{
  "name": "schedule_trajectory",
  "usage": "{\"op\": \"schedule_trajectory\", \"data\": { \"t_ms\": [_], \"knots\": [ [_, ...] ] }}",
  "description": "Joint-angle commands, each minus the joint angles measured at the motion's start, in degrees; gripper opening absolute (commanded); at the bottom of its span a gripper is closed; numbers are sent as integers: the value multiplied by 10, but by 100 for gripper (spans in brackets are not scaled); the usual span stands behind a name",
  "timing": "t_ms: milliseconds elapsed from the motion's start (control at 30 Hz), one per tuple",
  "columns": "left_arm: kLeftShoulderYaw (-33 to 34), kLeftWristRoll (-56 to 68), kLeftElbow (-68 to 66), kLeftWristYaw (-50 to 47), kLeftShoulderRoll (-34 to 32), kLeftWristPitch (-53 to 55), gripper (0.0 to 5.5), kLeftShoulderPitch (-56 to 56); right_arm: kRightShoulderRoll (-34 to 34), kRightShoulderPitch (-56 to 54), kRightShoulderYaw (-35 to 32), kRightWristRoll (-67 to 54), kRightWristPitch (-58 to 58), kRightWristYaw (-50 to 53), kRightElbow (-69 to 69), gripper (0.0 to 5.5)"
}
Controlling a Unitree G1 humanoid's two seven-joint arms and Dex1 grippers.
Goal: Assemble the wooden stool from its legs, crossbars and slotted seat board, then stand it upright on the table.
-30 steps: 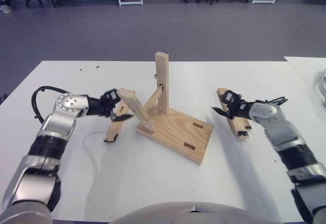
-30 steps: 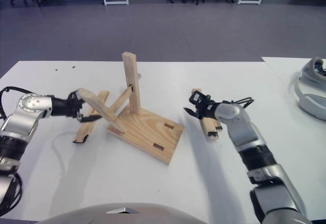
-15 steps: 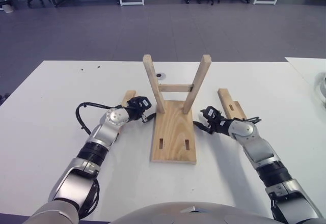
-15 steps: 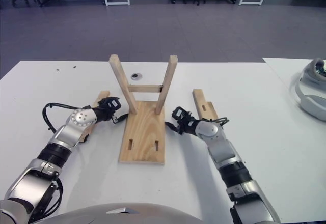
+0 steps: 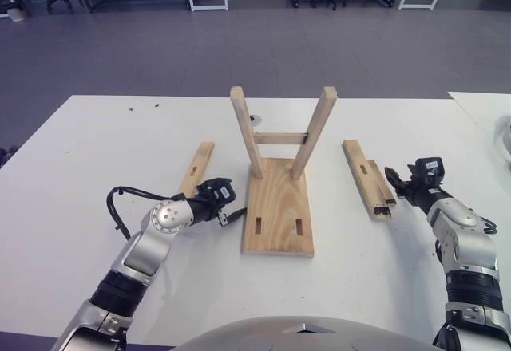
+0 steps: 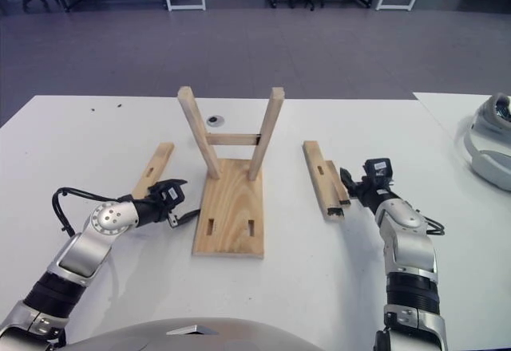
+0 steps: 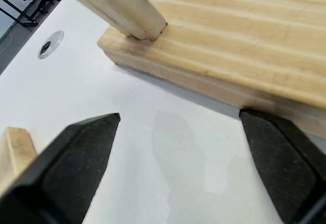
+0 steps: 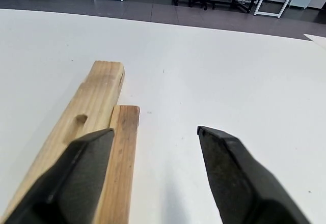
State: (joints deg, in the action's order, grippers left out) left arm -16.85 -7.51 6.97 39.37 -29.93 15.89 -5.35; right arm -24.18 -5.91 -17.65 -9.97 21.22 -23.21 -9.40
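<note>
Stool half built, seen from the head camera: the seat board (image 5: 278, 215) lies flat at the centre of the white counter (image 5: 96, 143). Two legs (image 5: 246, 132) stand in its far end, joined by one crossbar (image 5: 279, 138). Two slots (image 5: 258, 225) at the board's near end are empty. A loose leg (image 5: 197, 167) lies at ten o'clock of the board. A second loose leg (image 5: 361, 177) and a loose crossbar (image 5: 380, 194) lie side by side at three o'clock. We judge the job about half done: two legs and a crossbar to fit, then the turn upright. The left end effector (image 5: 225, 214) sits low at eight o'clock of the board, just beside its edge. The right end effector (image 5: 397, 185) is at three o'clock of the loose pair, close to its near end.

Left wrist view: we find this end effector spread wide and empty. One tip is at the board's side edge, the other beside the loose leg's end; we cannot tell whether either touches.

Right wrist view: only part open and holding nothing. One finger hangs over the loose crossbar, the other over bare counter.
</note>
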Motion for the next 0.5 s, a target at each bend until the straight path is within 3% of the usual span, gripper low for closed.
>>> {"op": "schedule_trajectory", "data": {
  "t_ms": [33, 300, 500],
  "knots": [
    [-12, -11, -3, -3, 4, 15, 435, -5, 0, 13, 32, 5, -21, -26, -40, 306],
    [-6, -2, 12, -3, 5, 33, 435, -5, 15, 22, 58, 6, -28, -22, -45, 306],
    [134, 177, 112, 0, 56, 117, 435, -10, 29, 41, 29, -23, 13, 9, -73, 209]
  ]
}}
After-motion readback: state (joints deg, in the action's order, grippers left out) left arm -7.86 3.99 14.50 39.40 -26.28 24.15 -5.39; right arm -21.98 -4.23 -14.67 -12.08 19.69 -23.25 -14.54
